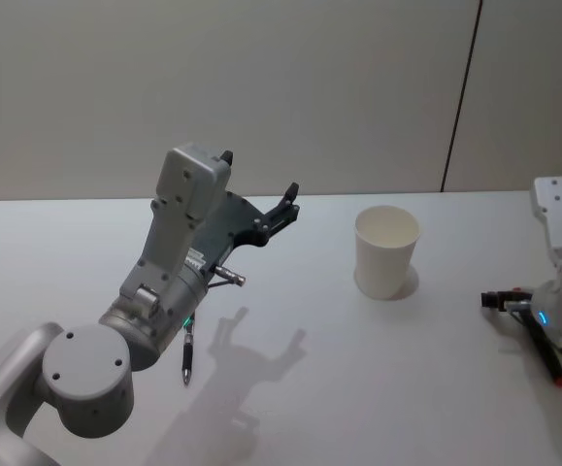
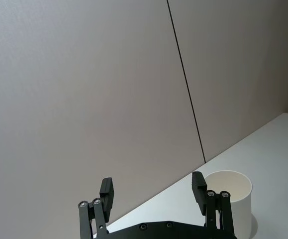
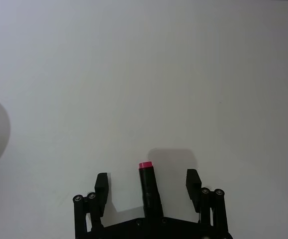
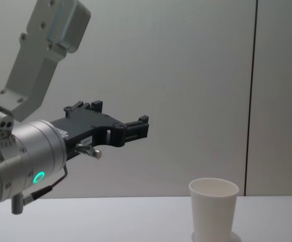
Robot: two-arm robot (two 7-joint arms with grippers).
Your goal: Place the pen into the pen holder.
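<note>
Right pincer [image 3: 146,176], wide, straddles the pen [image 3: 149,188] lying on the table [image 1: 358,388] (poised to close, I judge). Left pincer [image 2: 152,179] hangs raised, wide, empty, leaving the pen holder [image 1: 385,254] unobstructed.

readable text: none | sticker [image 4: 86,139]: small, white, on the left gripper [image 2: 152,185] body, left side of scene | its print: too small to make out

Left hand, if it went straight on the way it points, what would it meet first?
Probably the back wall; the left hand seems aimed above the paper cup, though depth is unclear.
</note>
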